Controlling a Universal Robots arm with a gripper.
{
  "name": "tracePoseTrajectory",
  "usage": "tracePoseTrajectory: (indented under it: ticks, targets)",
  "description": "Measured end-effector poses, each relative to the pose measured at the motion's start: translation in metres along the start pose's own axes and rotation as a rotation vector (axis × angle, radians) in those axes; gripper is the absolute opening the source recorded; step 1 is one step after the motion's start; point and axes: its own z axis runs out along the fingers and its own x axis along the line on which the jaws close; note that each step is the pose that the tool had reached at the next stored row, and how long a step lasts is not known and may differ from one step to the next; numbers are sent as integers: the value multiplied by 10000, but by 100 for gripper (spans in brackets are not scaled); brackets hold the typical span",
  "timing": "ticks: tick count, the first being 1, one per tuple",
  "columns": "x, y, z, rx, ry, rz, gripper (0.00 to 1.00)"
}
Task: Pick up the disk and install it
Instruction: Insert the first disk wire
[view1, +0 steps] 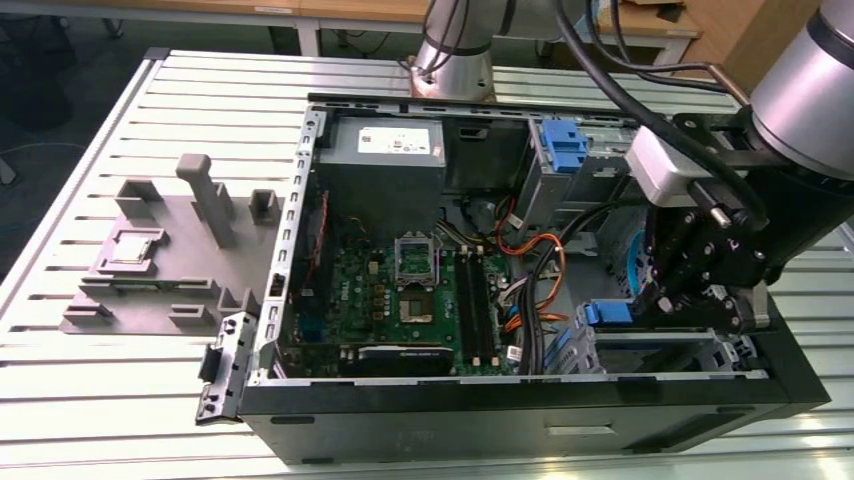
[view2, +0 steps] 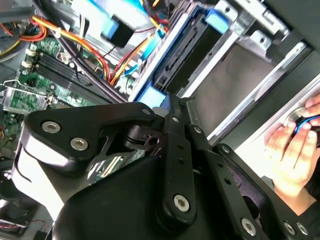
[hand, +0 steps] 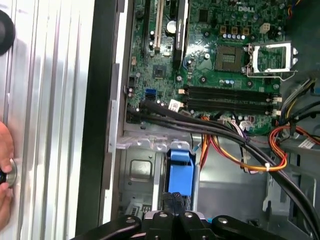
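Note:
The disk shows as a dark slab with blue rails (view2: 165, 55) lying slantwise in a metal drive bay at the front corner of the open computer case (view1: 534, 415). Its blue end piece (hand: 180, 167) points at my gripper (hand: 176, 202). My gripper (view2: 169, 102) is shut, its black fingertips pinched at that blue end. In the exterior view my gripper (view1: 694, 295) hangs low inside the case at the exterior view's right, beside the disk's blue tab (view1: 607, 312).
A green motherboard (hand: 225, 55) and orange and black cables (hand: 250, 160) lie close beside the bay. A person's hand (view2: 292, 145) rests outside the case wall. A grey power box (view1: 387, 145), an upright blue latch (view1: 566, 145) and a grey fixture (view1: 174, 250) stand farther off.

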Motion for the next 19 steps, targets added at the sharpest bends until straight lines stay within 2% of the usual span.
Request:
tracePoseTrajectory:
  ticks: [8,10,16,19]
  targets:
    - [-11,-144,-1,0,-3,-6,10]
    - [-12,-148,-4,0,-4,-5,10]
    - [-29,-150,-72,9,36,-7,10]
    - [-46,-150,-73,31,129,-61,10]
